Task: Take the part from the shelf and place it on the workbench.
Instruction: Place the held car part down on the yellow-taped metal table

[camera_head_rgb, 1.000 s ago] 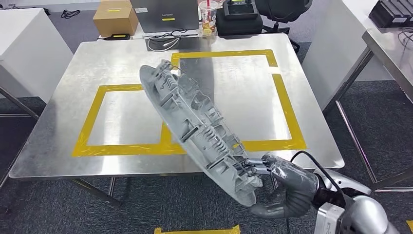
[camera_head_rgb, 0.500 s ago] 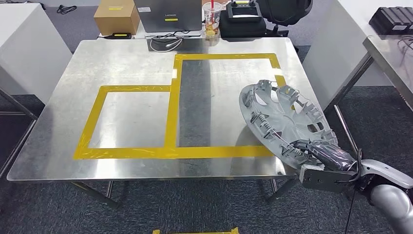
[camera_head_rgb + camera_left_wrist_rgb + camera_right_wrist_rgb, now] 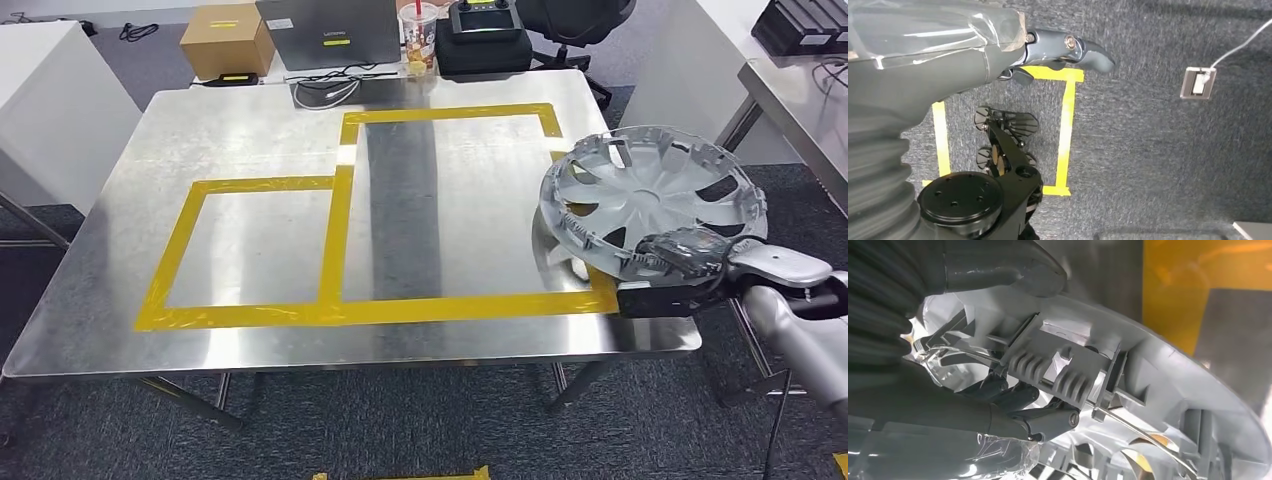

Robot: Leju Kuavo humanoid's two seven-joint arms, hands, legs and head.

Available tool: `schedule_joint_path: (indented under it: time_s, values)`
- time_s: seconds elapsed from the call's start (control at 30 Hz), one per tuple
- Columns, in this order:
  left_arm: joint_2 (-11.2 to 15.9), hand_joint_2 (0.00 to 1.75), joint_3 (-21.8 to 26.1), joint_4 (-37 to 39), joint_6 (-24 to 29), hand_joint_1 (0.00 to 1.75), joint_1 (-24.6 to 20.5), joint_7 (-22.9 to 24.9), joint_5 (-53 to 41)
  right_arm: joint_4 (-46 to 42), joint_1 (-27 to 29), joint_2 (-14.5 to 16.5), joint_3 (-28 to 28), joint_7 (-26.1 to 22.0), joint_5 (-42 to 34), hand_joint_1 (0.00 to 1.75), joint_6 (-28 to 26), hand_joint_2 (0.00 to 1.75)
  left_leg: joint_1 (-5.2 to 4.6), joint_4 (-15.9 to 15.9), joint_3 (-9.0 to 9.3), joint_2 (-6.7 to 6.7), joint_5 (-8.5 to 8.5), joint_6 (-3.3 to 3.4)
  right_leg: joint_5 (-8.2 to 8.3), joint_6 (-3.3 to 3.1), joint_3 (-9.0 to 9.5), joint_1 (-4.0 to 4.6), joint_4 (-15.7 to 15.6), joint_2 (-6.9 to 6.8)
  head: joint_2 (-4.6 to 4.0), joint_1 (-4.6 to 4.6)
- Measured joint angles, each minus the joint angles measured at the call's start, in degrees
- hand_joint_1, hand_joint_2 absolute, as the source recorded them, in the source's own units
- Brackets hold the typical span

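Observation:
The part is a grey plastic wheel cover (image 3: 650, 190), inner ribbed side up. It hangs nearly flat over the right edge of the steel workbench (image 3: 250, 130). My right hand (image 3: 680, 255) grips its near rim from the right side. In the right wrist view the thumb lies over the rim and the dark fingers (image 3: 1013, 397) curl under a ribbed clip of the wheel cover (image 3: 1158, 375). I cannot tell whether the cover touches the bench. My left hand (image 3: 1048, 50) hangs over the carpet with nothing in it, fingers apart.
Yellow tape (image 3: 340, 230) marks two rectangles on the bench top. Behind the far edge stand a cardboard box (image 3: 222, 40), a laptop (image 3: 330, 30), a drink cup (image 3: 417, 35) and a black case (image 3: 487, 40). Another steel table (image 3: 800, 90) stands to the right.
My right hand has carried the wheel cover from the bench's front middle to its right edge and turned it from steeply tilted to nearly flat. The camera view also shifted slightly.

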Motion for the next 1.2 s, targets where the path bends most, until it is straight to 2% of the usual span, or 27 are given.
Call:
schedule_joint_path:
  time_s: [0.1, 0.13, 0.17, 0.2, 0.27, 0.3, 0.33, 0.37, 0.43, 0.5, 0.57, 0.63, 0.67, 0.7, 0.73, 0.77, 0.8, 0.83, 0.87, 0.93, 0.97, 1.03, 1.1, 1.13, 1.17, 1.2]
  values:
    - [0.0, 1.75, 2.4, 0.7, -0.2, 0.00, -1.6, -1.4, -2.1, 5.7, -4.6, 4.7, 5.6, -1.2, 2.6, 1.73, -1.6, 1.75, 0.24, 10.9, -5.76, -0.04, -4.40, -0.75, 0.02, -0.41, -0.04, 0.42, 0.0, 0.09, 0.00, -0.13]
    - [0.0, 1.75, 3.1, 1.0, -0.2, 0.00, -1.9, -1.8, -2.7, 7.7, -6.0, 6.5, 7.4, -1.5, 3.3, 1.73, -1.9, 1.75, 0.24, 13.2, -7.21, -0.04, -4.68, -0.67, 0.02, -0.50, -0.02, 0.65, 0.0, 0.21, 0.00, -0.15]
    - [0.0, 1.75, 3.8, 1.3, 0.0, 0.00, -2.3, -2.2, -3.2, 9.6, -7.3, 8.5, 9.1, -1.7, 3.7, 1.73, -2.1, 1.75, 0.18, 13.4, -7.66, -0.07, -3.84, -0.38, 0.01, -0.60, 0.05, 0.96, 0.0, 0.34, 0.00, -0.15]
    - [0.0, 1.75, 4.3, 1.5, 0.1, 0.00, -2.7, -2.5, -3.7, 11.3, -8.4, 10.4, 10.7, -1.9, 4.0, 1.73, -2.2, 1.75, 0.02, 11.2, -6.99, -0.11, -2.03, 0.21, -0.03, -0.67, 0.15, 1.36, 0.0, 0.48, 0.00, -0.16]
    - [0.2, 1.75, 5.3, 1.7, 0.5, 0.00, -3.5, -3.1, -4.5, 14.3, -10.3, 14.3, 13.1, -2.1, 4.2, 1.73, -2.4, 1.75, -0.79, 3.3, -3.63, -0.10, 2.11, 2.39, -0.10, -0.83, 0.40, 1.98, -0.1, 0.64, 0.00, -0.02]
    - [0.3, 1.75, 5.8, 1.8, 0.7, 0.00, -3.9, -3.4, -5.0, 15.8, -11.2, 16.1, 14.2, -2.2, 4.2, 1.73, -2.6, 1.75, -1.25, 0.1, -2.20, 0.11, 3.35, 3.44, -0.11, -0.94, 0.49, 2.11, -0.2, 0.64, 0.00, 0.15]
    - [0.4, 1.75, 6.2, 1.9, 0.8, 0.00, -4.3, -3.7, -5.5, 17.2, -11.9, 18.0, 15.1, -2.2, 4.3, 1.73, -2.8, 1.75, -1.70, -1.9, -1.32, 0.30, 3.89, 4.18, -0.10, -1.00, 0.51, 2.06, -0.3, 0.57, 0.00, 0.22]
    - [0.6, 1.75, 6.6, 1.9, 0.9, 0.00, -4.5, -3.9, -6.0, 18.6, -12.4, 19.8, 16.1, -2.1, 4.3, 1.73, -3.0, 1.75, -1.95, -2.5, -1.02, 0.52, 3.83, 4.51, -0.07, -1.02, 0.52, 1.94, -0.5, 0.47, 0.00, 0.32]
    - [0.6, 1.75, 7.4, 2.1, 1.0, 0.00, -5.0, -4.4, -6.9, 20.9, -13.2, 22.9, 17.4, -2.1, 4.0, 1.73, -3.2, 1.75, -1.95, -3.9, -0.18, 0.60, 4.43, 4.60, -0.01, -0.92, 0.58, 1.89, -0.8, 0.28, 0.00, 0.17]
    - [0.7, 1.75, 7.8, 2.2, 1.0, 0.00, -5.4, -5.0, -7.7, 22.7, -13.7, 25.2, 18.3, -2.1, 3.5, 1.73, -3.4, 1.75, -1.42, -6.1, 1.27, 0.60, 5.41, 4.54, -0.92, -0.99, -0.17, 2.06, 0.9, 0.12, 0.00, 0.26]
    - [0.7, 1.75, 8.1, 2.5, 1.0, 0.00, -6.0, -5.6, -8.5, 24.6, -14.1, 26.7, 19.2, -2.1, 3.2, 1.73, -3.7, 1.75, -1.09, -7.2, 2.00, 0.43, 5.94, 4.26, -3.35, -1.05, -3.16, 1.84, 7.1, 0.03, 0.00, 0.37]
    - [0.7, 1.75, 8.2, 3.2, 1.2, 0.00, -6.3, -6.3, -9.5, 26.5, -14.2, 27.7, 20.0, -2.1, 2.6, 1.73, -3.9, 1.75, -0.93, -7.1, 2.02, 0.11, 5.86, 3.95, -5.10, -0.50, -6.50, 1.27, 13.2, 0.00, 0.00, 0.38]
    - [0.7, 1.75, 8.3, 3.6, 1.4, 0.00, -6.4, -6.7, -9.9, 27.3, -14.2, 28.0, 20.2, -2.2, 2.3, 1.73, -4.0, 1.75, -0.80, -7.0, 2.04, -0.04, 5.71, 3.72, -4.87, 0.08, -7.03, 0.97, 13.7, -0.03, 0.00, 0.37]
    - [0.8, 1.75, 8.3, 4.1, 1.6, 0.00, -6.4, -7.2, -10.2, 27.9, -14.2, 28.3, 20.4, -2.3, 2.0, 1.73, -4.1, 1.75, -0.61, -6.7, 2.05, -0.13, 5.47, 3.37, -3.81, 0.83, -6.48, 0.69, 12.0, -0.10, 0.00, 0.35]
    - [1.0, 1.75, 8.3, 4.5, 1.9, 0.00, -6.4, -7.5, -10.6, 28.5, -14.2, 28.6, 20.5, -2.4, 1.7, 1.73, -4.3, 1.75, -0.38, -6.2, 2.02, -0.19, 5.07, 2.84, -2.09, 1.69, -4.84, 0.40, 8.3, -0.27, 0.00, 0.37]
    - [1.1, 1.75, 8.3, 4.9, 2.2, 0.00, -6.4, -7.9, -11.0, 29.0, -14.2, 28.8, 20.6, -2.5, 1.4, 1.73, -4.5, 1.75, -0.26, -5.5, 1.87, -0.24, 4.56, 2.22, -0.72, 2.21, -3.16, 0.28, 4.8, -0.48, 0.00, 0.35]
    - [1.4, 1.75, 8.3, 5.3, 2.5, 0.00, -6.5, -8.3, -11.3, 29.5, -14.2, 29.0, 20.6, -2.6, 1.1, 1.73, -4.7, 1.75, -0.22, -4.6, 1.62, -0.27, 4.00, 1.60, 0.28, 2.27, -1.71, 0.23, 1.9, -0.57, 0.00, 0.35]
    - [1.7, 1.75, 8.3, 5.6, 2.7, 0.00, -6.6, -8.6, -11.5, 30.0, -14.1, 29.2, 20.6, -2.8, 0.8, 1.73, -4.9, 1.75, -0.26, -3.9, 1.32, -0.31, 3.53, 1.10, 0.71, 1.89, -0.86, 0.27, 0.3, -0.62, 0.00, 0.32]
    - [1.9, 1.75, 8.3, 6.0, 2.8, 0.00, -6.6, -8.9, -11.6, 30.4, -14.0, 29.4, 20.6, -2.9, 0.5, 1.73, -5.0, 1.75, -0.32, -3.4, 1.05, -0.33, 3.23, 0.80, 0.55, 1.19, -0.78, 0.44, 0.2, -0.55, 0.00, 0.26]
    - [2.4, 1.75, 8.4, 6.5, 2.9, 0.00, -6.7, -9.2, -11.7, 30.9, -13.9, 29.7, 20.6, -2.9, 0.1, 1.73, -5.3, 1.75, -0.19, -3.1, 0.83, -0.29, 2.95, 0.52, 0.54, 0.12, -0.77, 0.45, 0.2, -0.35, 0.00, 0.15]
    - [2.6, 1.75, 8.4, 6.8, 3.0, 0.00, -6.7, -9.3, -11.7, 31.1, -13.9, 29.9, 20.5, -2.9, -0.2, 1.73, -5.5, 1.75, -0.06, -2.6, 0.66, -0.26, 2.53, 0.30, 0.55, -0.20, -0.73, 0.38, 0.1, -0.27, 0.00, 0.11]
    - [3.0, 1.75, 8.5, 7.2, 3.3, 0.00, -6.8, -9.5, -11.8, 31.4, -13.8, 30.3, 20.3, -2.9, -0.6, 1.73, -5.9, 1.75, 0.30, 1.1, -1.04, -0.24, 0.13, -0.38, 0.52, -0.63, -0.55, 0.19, 0.1, -0.17, 0.00, -0.01]
    - [3.1, 1.75, 8.6, 7.7, 3.4, 0.00, -6.8, -9.7, -11.8, 31.7, -13.5, 30.5, 20.1, -2.9, -0.7, 1.73, -6.7, 1.75, 0.59, 8.8, -4.59, -0.24, -3.45, -0.94, 0.48, -0.76, -0.49, 0.26, 0.1, -0.18, 0.00, -0.13]
    - [3.2, 1.75, 8.6, 7.9, 3.5, 0.00, -6.8, -9.8, -11.8, 31.9, -13.3, 30.6, 20.1, -2.9, -0.6, 1.73, -7.3, 1.75, 0.70, 12.1, -6.16, -0.24, -4.51, -1.05, 0.47, -0.77, -0.48, 0.30, 0.1, -0.16, 0.00, -0.13]
    - [3.2, 1.75, 8.7, 8.1, 3.6, 0.00, -6.8, -9.9, -11.8, 32.1, -13.1, 30.7, 20.0, -2.9, -0.5, 1.73, -7.9, 1.75, 0.75, 13.6, -6.93, -0.24, -4.58, -1.05, 0.46, -0.77, -0.46, 0.34, 0.1, -0.12, 0.00, -0.13]
    - [3.2, 1.75, 8.7, 8.3, 3.7, 0.00, -6.8, -10.0, -11.8, 32.2, -12.9, 30.8, 19.9, -3.0, -0.4, 1.73, -8.4, 1.75, 0.78, 12.7, -6.56, -0.24, -3.56, -0.94, 0.46, -0.76, -0.41, 0.37, 0.1, -0.04, 0.00, -0.14]
